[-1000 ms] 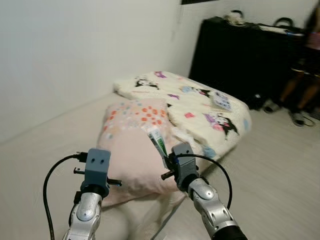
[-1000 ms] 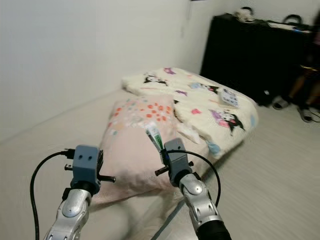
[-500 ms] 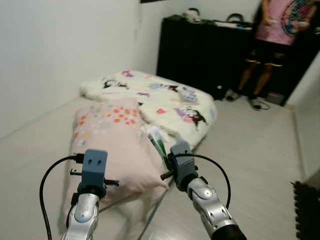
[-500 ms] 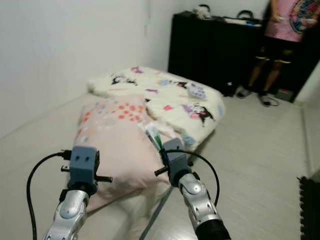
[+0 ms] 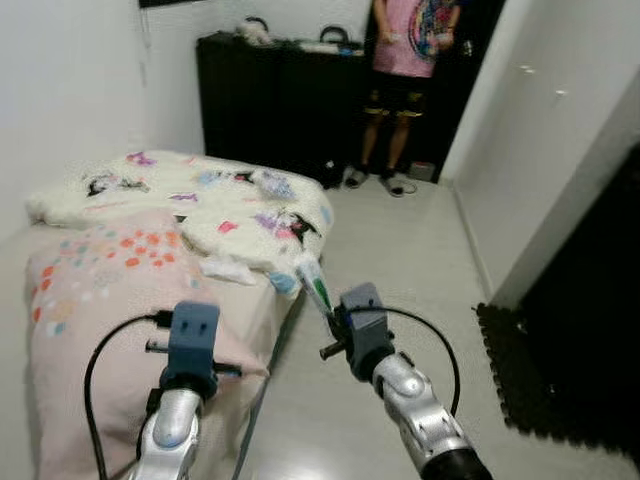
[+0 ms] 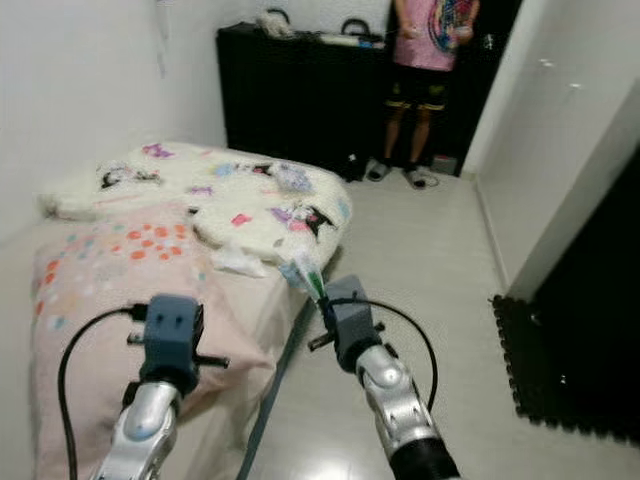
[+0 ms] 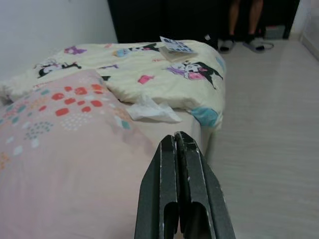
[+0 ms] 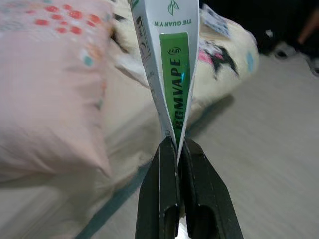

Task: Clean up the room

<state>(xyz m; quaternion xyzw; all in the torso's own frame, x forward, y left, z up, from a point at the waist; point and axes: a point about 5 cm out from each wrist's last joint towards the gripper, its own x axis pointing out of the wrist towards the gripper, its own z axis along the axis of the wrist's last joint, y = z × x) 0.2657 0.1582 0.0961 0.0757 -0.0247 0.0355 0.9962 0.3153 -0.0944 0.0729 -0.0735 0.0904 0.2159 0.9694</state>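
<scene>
Currently right claw (image 8: 177,144) is clamped on a flat white-and-green paper packet (image 8: 172,69), glossy, tapering to a crease at the pinch point, green panel printed "BGMVAPE". Packet is held upright in the air over the pale wood-look floor (image 5: 400,260), just beside the bed edge. Left claw (image 7: 178,144) is closed on nothing, above a soft pink pillow with red and teal spots (image 5: 90,270). Cream fleece blanket with cartoon prints (image 5: 210,195) and a crumpled white tissue (image 7: 149,109) lie on the bed. Person (image 5: 405,60) stands by a black cabinet (image 5: 270,90).
</scene>
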